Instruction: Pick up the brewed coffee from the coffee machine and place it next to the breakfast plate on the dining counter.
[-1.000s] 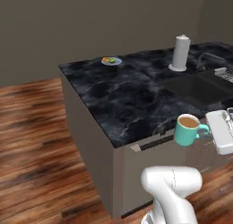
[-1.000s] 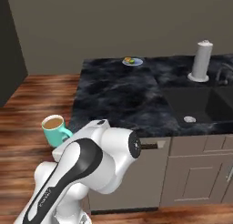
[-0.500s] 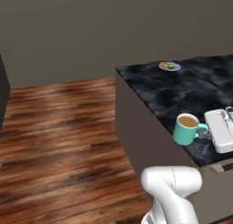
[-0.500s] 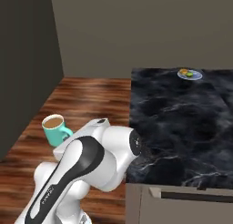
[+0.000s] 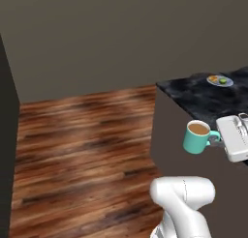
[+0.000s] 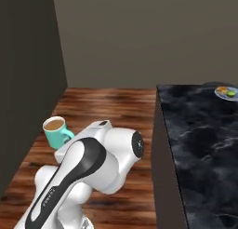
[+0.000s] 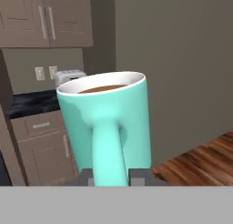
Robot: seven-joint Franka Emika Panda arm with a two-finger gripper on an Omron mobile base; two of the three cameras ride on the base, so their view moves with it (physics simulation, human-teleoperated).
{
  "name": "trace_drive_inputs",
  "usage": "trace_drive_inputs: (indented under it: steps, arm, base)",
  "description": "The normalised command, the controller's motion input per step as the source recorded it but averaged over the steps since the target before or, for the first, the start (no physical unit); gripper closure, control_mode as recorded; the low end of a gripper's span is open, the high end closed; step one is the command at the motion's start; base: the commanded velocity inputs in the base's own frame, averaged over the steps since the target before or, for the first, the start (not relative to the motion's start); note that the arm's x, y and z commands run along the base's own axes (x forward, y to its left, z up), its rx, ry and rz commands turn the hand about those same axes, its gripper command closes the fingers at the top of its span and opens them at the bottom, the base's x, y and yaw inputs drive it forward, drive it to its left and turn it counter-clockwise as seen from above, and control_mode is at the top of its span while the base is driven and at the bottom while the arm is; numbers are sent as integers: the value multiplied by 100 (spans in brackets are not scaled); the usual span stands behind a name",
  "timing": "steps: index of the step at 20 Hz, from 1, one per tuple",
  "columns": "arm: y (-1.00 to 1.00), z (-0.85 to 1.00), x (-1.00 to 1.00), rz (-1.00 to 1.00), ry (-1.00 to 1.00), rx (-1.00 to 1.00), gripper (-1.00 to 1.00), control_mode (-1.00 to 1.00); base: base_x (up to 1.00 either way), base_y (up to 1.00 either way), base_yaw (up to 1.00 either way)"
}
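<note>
The brewed coffee is a smooth, glossy teal-green mug with a white inner rim and 1 thick loop handle, filled nearly to the brim with flat brown liquid. It sits upright in the air, clear of any surface, with the wooden floor below it in both base views. The claw is closed on the mug's handle: in the hand view the 2 dark finger tips stand at either side of the handle's lower end, and the handle faces the camera. In the left base view the handle points right toward the white, boxy hand, which hangs in front of the dark side wall of the table. That table has a glossy black marble top veined in white with a squared corner. Far back on it lies the breakfast plate, a small, round, blue patterned dish holding orange-brown food and 1 green piece, well apart from the mug. The floor is made of reddish-brown planks with dark grain streaks. Behind the mug in the hand view stand beige panelled cabinets with slim metal handles, another black worktop and a pale toaster.
</note>
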Motion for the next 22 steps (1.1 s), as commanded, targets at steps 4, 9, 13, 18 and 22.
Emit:
trace_drive_inputs:
  steps: [4,9,13,18,22]
  arm:
    - [0,0,0,0,0,0,100,100]
    - [0,0,0,0,0,0,100,100]
    - [0,0,0,0,0,0,100,100]
    - [0,0,0,0,0,0,100,100]
    - [0,0,0,0,0,0,100,100]
  base:
    - [100,72,-41]
    - [100,78,-47]
    - [93,82,-51]
    - [85,83,-53]
    - [85,83,-53]
